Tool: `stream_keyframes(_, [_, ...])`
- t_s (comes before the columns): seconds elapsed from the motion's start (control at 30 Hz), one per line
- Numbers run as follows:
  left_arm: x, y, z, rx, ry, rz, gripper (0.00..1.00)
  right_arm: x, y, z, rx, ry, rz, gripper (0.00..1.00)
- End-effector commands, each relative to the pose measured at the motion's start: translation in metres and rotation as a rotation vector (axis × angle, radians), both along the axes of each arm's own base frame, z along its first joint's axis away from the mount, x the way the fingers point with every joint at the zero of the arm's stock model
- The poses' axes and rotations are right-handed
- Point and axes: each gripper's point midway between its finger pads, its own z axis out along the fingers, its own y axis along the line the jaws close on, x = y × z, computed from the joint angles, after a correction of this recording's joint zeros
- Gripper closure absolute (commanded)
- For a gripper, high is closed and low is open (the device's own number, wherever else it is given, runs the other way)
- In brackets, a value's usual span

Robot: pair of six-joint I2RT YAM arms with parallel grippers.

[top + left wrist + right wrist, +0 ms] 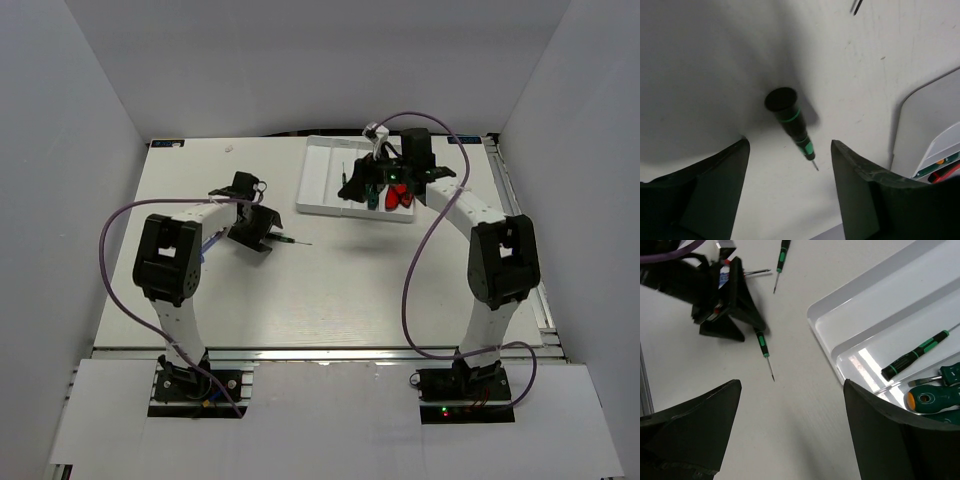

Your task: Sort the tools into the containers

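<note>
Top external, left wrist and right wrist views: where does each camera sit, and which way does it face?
Top external: above and behind, facing down on the table; left arm and right arm show.
Left wrist: over the table, facing down at a small black-and-green screwdriver between its open fingers.
Right wrist: over the white tray, facing the left gripper; own fingers below.
Shared: all three show the tray.

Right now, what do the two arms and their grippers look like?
The left arm and right arm have white links and boxy black joint housings. A purple cable loops along each from base to wrist. The left gripper and right gripper are black, with broad, wedge-shaped dark fingers. No markings are legible.
</note>
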Motion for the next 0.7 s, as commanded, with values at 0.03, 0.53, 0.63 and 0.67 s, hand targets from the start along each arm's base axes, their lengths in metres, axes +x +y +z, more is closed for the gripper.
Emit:
stream_keyframes(0.03, [0.011,-0.001,-0.004,0.014,0.036,0.004,0.3,-0.026,-0.003,0.014,0.009,-0.106,0.097,0.11])
stream_keyframes(0.53, [0.016,-0.007,-0.021,0.045,0.066,-0.094,0.66,-0.04,-0.036,0.046,0.038,-0.182,0.041,0.11])
stream_keyframes(0.63, [0.017,-0.007,-0.018,0.049,0.052,-0.124,0.71,-0.038,-0.044,0.05,0.048,-0.183,0.021,0.11])
stream_keyframes(0.67, [0.017,-0.008,-0.017,0.047,0.049,-0.131,0.72,-0.037,-0.048,0.052,0.049,-0.188,0.01,0.11])
